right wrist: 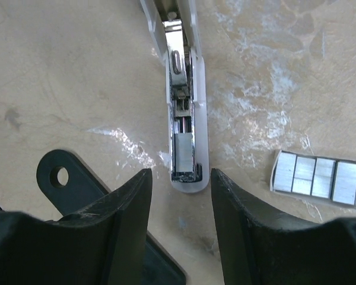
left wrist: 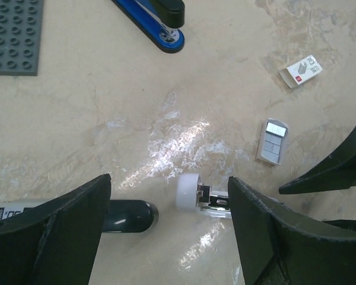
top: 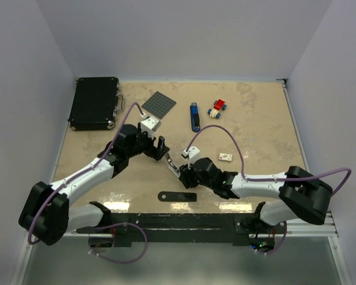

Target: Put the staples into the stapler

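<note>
The stapler lies open on the table between my two grippers: its metal magazine [right wrist: 183, 113] holds a strip of staples near the tip, and also shows in the left wrist view [left wrist: 194, 193] and the top view [top: 172, 165]. The staples' grey tray [right wrist: 319, 178] lies just right of it, with several strips inside [left wrist: 273, 141]. The white red-marked sleeve [left wrist: 301, 71] lies farther off [top: 226, 157]. My right gripper [right wrist: 180, 199] is open, its fingertips on either side of the magazine's tip. My left gripper [left wrist: 169, 231] is open over the stapler's raised white cover, holding nothing.
A flat black part with a hole [top: 177, 196] lies by the near edge [right wrist: 62, 175]. A blue stapler [top: 194, 116], a toy-brick car [top: 218, 107], a grey studded baseplate [top: 159, 105] and a black case [top: 95, 102] sit at the back.
</note>
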You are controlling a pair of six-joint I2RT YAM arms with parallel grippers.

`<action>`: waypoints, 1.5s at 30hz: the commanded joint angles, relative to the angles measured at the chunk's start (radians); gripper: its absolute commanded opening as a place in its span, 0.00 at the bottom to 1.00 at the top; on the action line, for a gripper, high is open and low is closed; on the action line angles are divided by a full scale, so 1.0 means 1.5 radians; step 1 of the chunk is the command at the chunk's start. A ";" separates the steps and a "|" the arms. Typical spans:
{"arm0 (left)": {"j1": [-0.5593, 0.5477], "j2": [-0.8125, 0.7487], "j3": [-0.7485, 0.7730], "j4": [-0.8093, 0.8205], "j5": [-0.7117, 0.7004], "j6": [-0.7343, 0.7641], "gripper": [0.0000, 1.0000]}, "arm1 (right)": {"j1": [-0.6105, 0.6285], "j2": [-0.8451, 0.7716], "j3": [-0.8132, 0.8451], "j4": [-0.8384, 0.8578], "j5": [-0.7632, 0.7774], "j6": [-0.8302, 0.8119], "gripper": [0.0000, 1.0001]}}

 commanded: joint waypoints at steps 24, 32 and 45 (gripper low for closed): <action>-0.065 0.119 0.023 0.061 0.064 0.111 0.33 | -0.001 0.045 -0.027 0.135 -0.012 -0.040 0.08; -0.174 0.080 0.002 0.040 -0.050 0.096 0.25 | -0.001 0.023 -0.029 0.144 0.013 -0.026 0.04; -0.317 0.012 -0.076 0.093 -0.120 -0.043 0.29 | -0.001 0.031 -0.023 0.161 0.022 -0.037 0.06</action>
